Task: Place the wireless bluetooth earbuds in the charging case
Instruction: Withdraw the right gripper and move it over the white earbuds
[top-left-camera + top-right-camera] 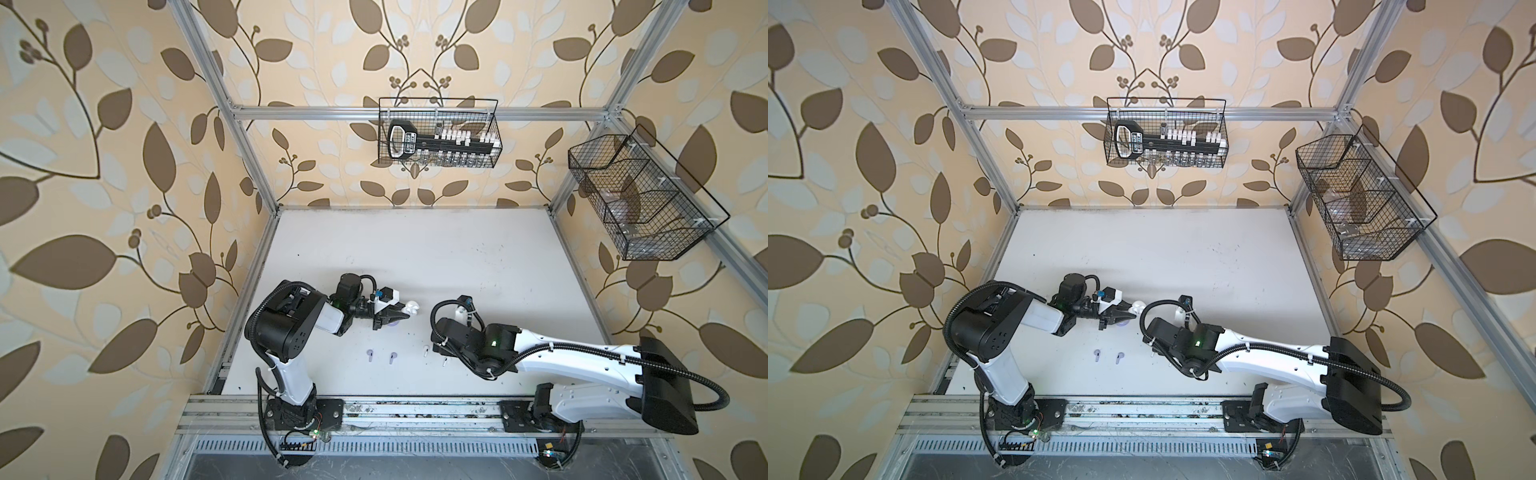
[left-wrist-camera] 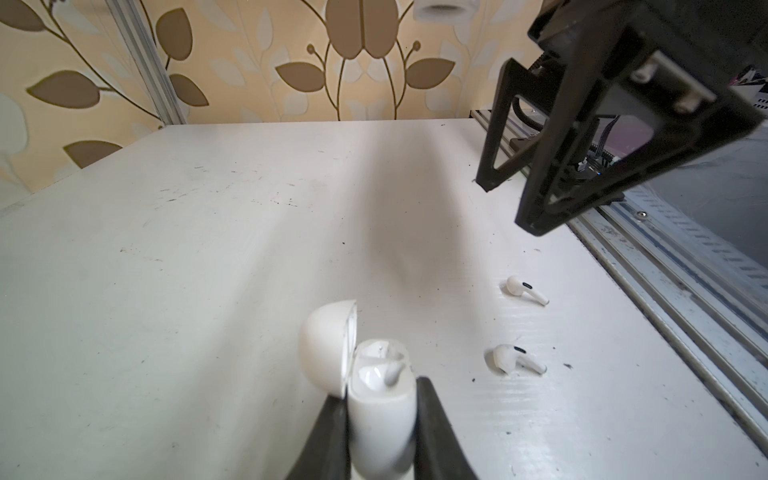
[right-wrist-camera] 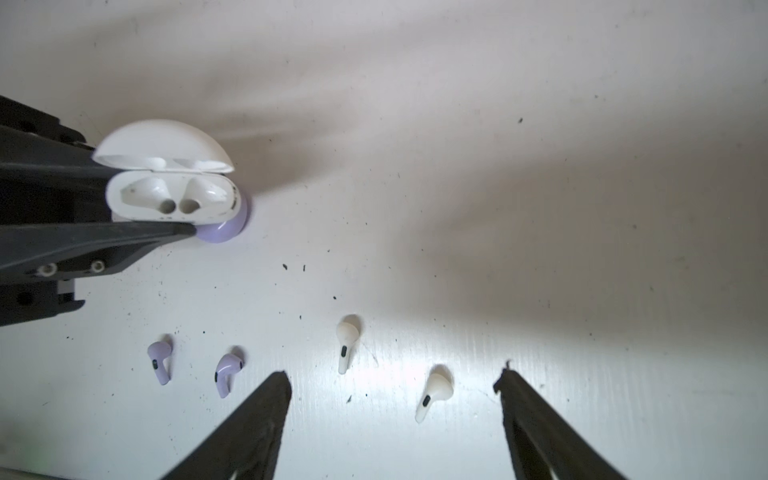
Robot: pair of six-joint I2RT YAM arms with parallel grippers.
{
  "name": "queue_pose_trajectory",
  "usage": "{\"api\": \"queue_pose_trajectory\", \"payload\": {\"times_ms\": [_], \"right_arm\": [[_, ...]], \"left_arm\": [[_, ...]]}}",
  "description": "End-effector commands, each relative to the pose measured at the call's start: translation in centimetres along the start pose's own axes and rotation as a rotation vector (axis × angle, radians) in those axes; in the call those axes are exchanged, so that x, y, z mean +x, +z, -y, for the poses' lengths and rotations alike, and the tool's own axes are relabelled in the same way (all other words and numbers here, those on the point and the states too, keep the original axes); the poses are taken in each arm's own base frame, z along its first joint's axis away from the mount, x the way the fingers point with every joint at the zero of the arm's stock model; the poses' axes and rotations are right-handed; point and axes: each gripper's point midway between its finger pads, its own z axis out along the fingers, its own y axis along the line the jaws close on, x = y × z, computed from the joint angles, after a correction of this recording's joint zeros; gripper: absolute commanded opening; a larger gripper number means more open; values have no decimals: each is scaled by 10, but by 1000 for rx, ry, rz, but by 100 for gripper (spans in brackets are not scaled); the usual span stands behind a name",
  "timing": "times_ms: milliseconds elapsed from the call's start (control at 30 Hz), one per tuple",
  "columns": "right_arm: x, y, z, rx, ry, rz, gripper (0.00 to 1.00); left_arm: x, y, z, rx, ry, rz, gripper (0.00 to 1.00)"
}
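**On the table: case held open, earbuds loose**

Near the front edge of the table (image 3: 540, 208), four buds lie in a loose row: a lavender earbud (image 3: 159, 357), a second lavender earbud (image 3: 227, 370), a white earbud (image 3: 347, 336) and a second white earbud (image 3: 434, 388). The left gripper (image 2: 380, 395) is clamped on the white charging case (image 3: 174, 195), whose lid (image 3: 166, 137) is swung open and whose sockets are both empty (a lavender case (image 3: 226, 232) peeks out just beneath). The right gripper (image 3: 392, 378) hangs above the white pair, jaws spread wide and gripping nothing.
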Motion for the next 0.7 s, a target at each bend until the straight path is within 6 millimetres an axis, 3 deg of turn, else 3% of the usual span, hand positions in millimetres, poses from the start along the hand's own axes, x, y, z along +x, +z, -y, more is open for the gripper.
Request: {"api": "queue_pose_trajectory", "payload": {"times_ms": [0, 267, 667], "right_arm": [[24, 6, 12, 47, 111, -48, 77], [50, 22, 17, 76, 147, -86, 70], [53, 33, 25, 118, 183, -96, 55]], "left_arm": [[-16, 0, 3, 5, 82, 30, 0], [-15, -1, 5, 11, 88, 32, 0], [-15, -1, 5, 10, 90, 32, 0]]}}
